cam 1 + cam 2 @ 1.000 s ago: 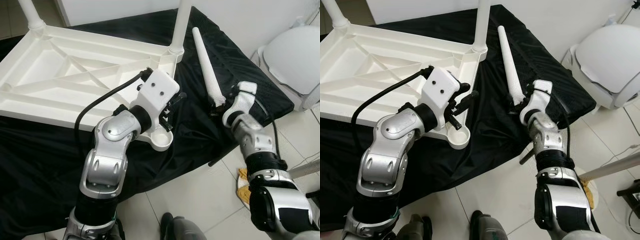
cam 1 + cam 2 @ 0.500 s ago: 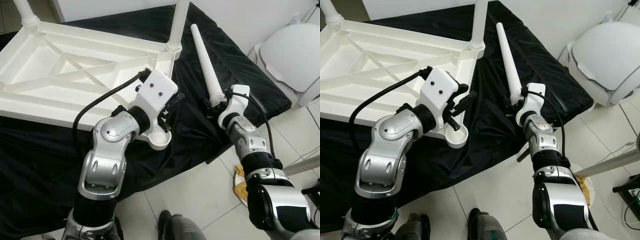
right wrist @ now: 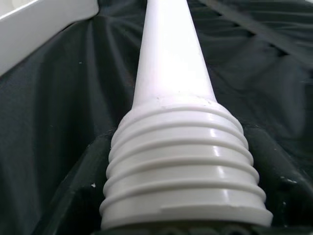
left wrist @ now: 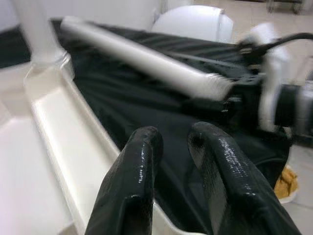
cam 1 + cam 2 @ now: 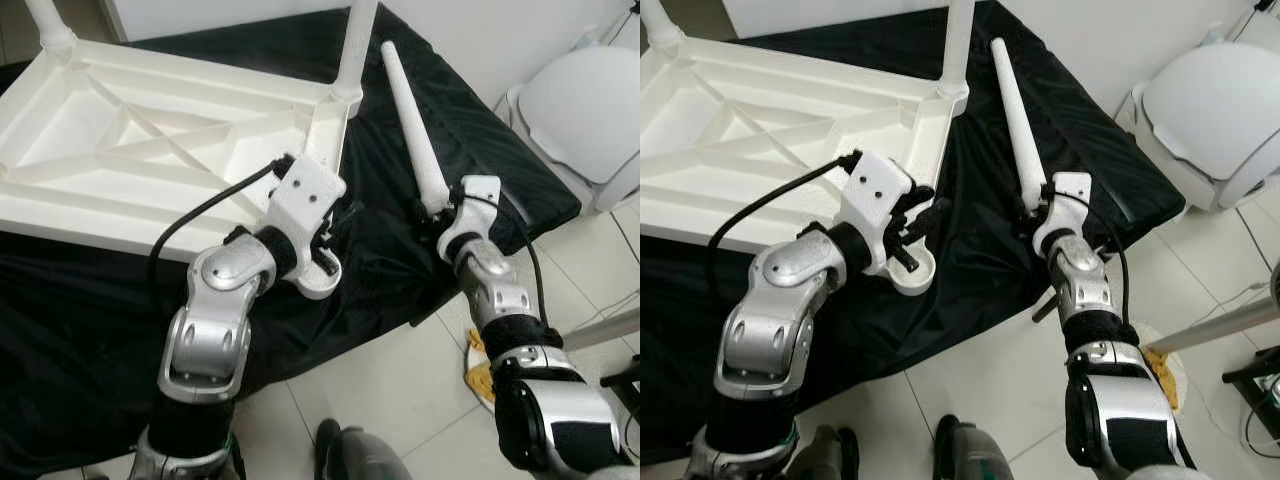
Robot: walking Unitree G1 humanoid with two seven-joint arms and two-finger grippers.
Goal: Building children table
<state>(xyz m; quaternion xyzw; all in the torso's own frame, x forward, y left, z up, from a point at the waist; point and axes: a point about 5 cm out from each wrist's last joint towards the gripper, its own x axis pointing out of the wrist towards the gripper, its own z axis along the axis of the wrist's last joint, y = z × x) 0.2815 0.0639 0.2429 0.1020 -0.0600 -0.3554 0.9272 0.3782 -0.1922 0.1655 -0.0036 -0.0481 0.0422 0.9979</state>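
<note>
A white plastic children's table (image 5: 80, 225) lies upside down on a black cloth, with two legs (image 5: 357, 40) standing in its far corners. Its near right corner has an empty round socket (image 5: 318, 278). My left gripper (image 5: 338, 225) hovers just above that socket, open by a narrow gap with nothing between its fingers (image 4: 146, 147). A loose white table leg (image 5: 410, 120) lies on the cloth to the right. My right gripper (image 5: 440, 212) is shut on its threaded end (image 3: 183, 161), with a black finger (image 3: 73, 200) on either side.
The black cloth (image 5: 500, 150) drops off to a tiled floor (image 5: 400, 380) at the front and right. A white rounded seat (image 5: 585, 110) stands at the right. A yellow object (image 5: 478, 365) and a metal pole (image 5: 610, 330) are near my right arm.
My left gripper has sunk lower and closer to the empty corner socket. My right gripper has slid in along the threaded end of the loose leg. The camera has shifted slightly.
</note>
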